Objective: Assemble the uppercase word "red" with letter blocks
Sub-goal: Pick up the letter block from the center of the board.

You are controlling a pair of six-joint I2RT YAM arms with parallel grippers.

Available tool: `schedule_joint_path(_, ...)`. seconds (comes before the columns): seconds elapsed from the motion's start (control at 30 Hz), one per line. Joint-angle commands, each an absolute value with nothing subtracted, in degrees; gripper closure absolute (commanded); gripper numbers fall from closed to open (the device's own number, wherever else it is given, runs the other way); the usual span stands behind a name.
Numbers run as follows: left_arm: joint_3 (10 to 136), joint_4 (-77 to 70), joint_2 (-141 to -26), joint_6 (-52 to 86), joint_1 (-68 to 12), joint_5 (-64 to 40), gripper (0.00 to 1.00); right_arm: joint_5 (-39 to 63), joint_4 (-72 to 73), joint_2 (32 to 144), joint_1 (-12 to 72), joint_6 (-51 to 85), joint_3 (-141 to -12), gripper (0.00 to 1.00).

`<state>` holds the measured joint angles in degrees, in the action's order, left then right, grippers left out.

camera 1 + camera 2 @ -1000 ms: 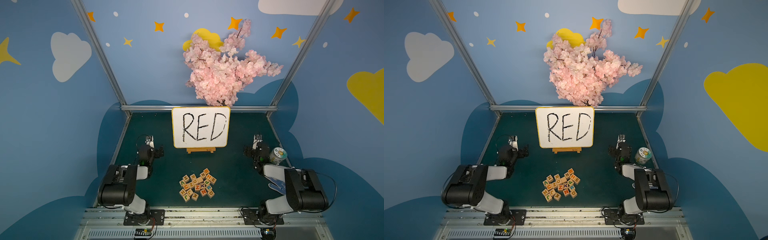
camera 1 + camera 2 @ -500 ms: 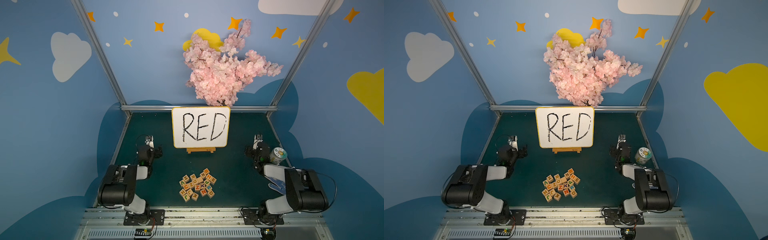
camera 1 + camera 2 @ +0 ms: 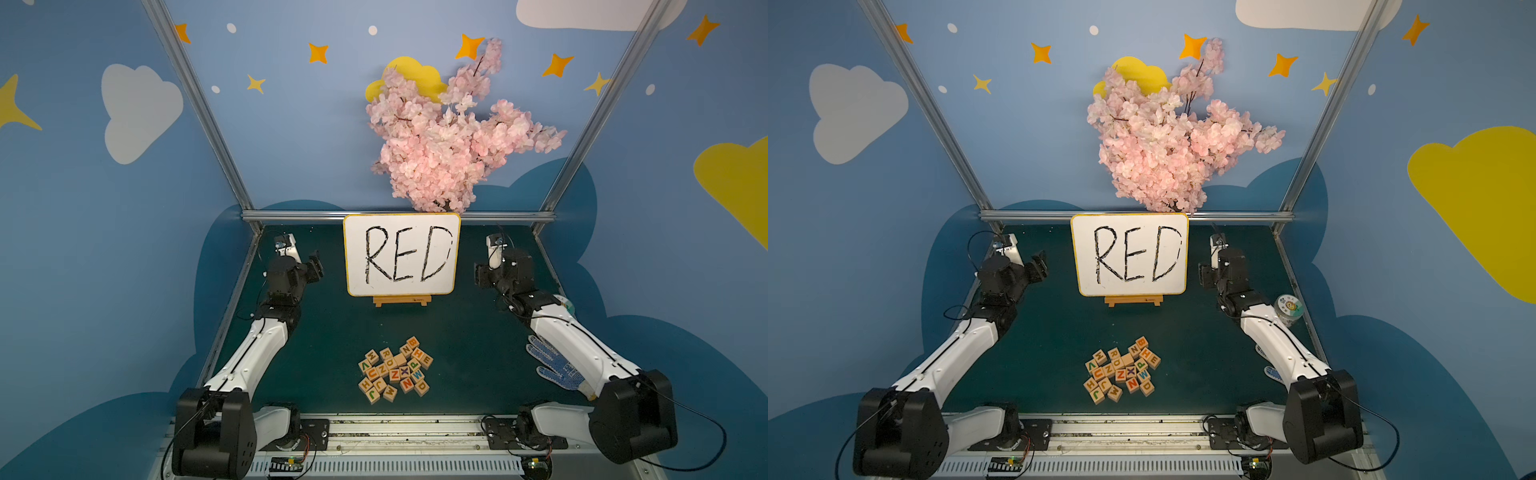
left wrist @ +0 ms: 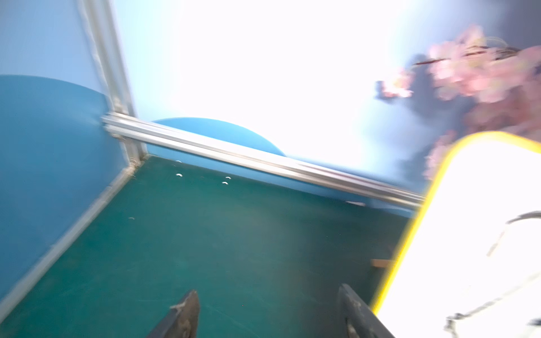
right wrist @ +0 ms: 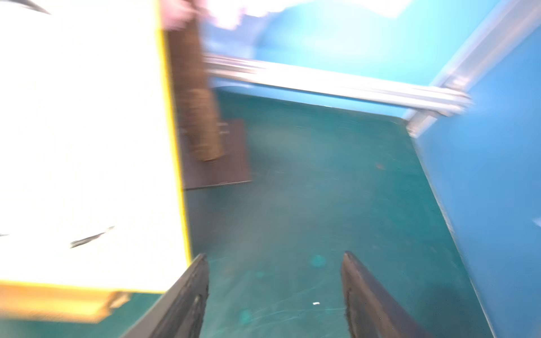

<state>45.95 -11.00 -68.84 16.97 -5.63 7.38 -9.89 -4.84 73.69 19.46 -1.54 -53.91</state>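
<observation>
While they lie clustered, letter blocks (image 3: pixel 394 376), pale wooden cubes, coloured capitals

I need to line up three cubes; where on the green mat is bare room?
Widest bare stretch: between the yellow-rimmed whiteboard on its wooden easel and the heap of pale wooden letter blocks. Also bare: either side of the heap. Crowded: the heap itself, and the right edge with a blue-dotted white glove and a small jar.

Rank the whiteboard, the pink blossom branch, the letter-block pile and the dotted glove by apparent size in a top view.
Largest to smallest, in a top view:
1. pink blossom branch
2. whiteboard
3-4. letter-block pile and dotted glove: similar; the right arm hides part of the glove, so unranked.
</observation>
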Motion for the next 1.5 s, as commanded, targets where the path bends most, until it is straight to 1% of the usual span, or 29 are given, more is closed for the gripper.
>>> schedule_joint_path(0.0,51.73,8.68,-67.24,17.54,-9.12,3.34,0.27,-1.32,-18.31,75.06,23.84,-3.52,-57.59,0.31)
schedule_joint_path(0.07,53.62,13.72,-66.27,15.24,-9.4,1.32,0.26,1.23,-22.16,76.21,27.19,-5.93,-59.96,0.32)
schedule_joint_path(0.13,53.29,15.71,-65.52,13.42,-9.39,-0.51,0.25,4.1,-25.86,77.56,30.65,-8.27,-62.2,0.33)
schedule_joint_path(0.23,51.14,17.05,-64.61,12.38,-9.4,-2.79,0.25,6.1,-30.78,80.31,36.0,-10.0,-65.59,0.39)
schedule_joint_path(0.33,47.66,15.32,-62.51,13.56,-9.49,-5.44,0.24,5.99,-35.87,83.66,41.41,-9.94,-69.5,0.45)
schedule_joint_path(0.43,46.97,16.43,-60.76,14.41,-9.46,-10.38,0.23,4.85,-37.29,85.97,46.69,-7.15,-71.65,0.52)
schedule_joint_path(0.5,46.36,18.67,-59.14,16.04,-9.49,-11.66,0.24,3.8,-37.49,87.31,49.69,-4.14,-72.76,0.57)
schedule_joint_path(0.67,41.41,19.87,-52.17,17.7,-9.51,-11.46,0.24,2.02,-36.28,90.85,53.65,7.69,-73.55,0.58)
schedule_joint_path(0.77,38.9,19.42,-48.94,18.8,-9.64,-10.25,0.24,2.47,-34.81,93.38,55.96,10.59,-72.89,0.6)
schedule_joint_path(0.87,39.55,19.69,-50.04,18.19,-11.91,-9.26,0.25,1.23,-34.95,95.83,58.08,11.37,-74.13,0.6)
schedule_joint_path(1.0,39.36,18.06,-50.05,18.5,-12.04,-9.89,0.24,0.19,-36.12,99.07,58.52,14.8,-76.57,0.59)
schedule_joint_path(1.13,39.01,17.3,-49.12,17.81,-12.04,-7.79,0.23,0.44,-34.49,100.75,59.38,17.82,-75.92,0.59)
schedule_joint_path(1.33,38.96,16.61,-49.19,17.54,-11.81,-6.5,0.23,-0.87,-35.21,104.05,61.73,17.9,-77.04,0.57)
schedule_joint_path(1.47,39.1,16.55,-49.87,17.48,-11.78,-6.76,0.23,-0.03,-36.34,105.83,62.4,17.64,-78.62,0.54)
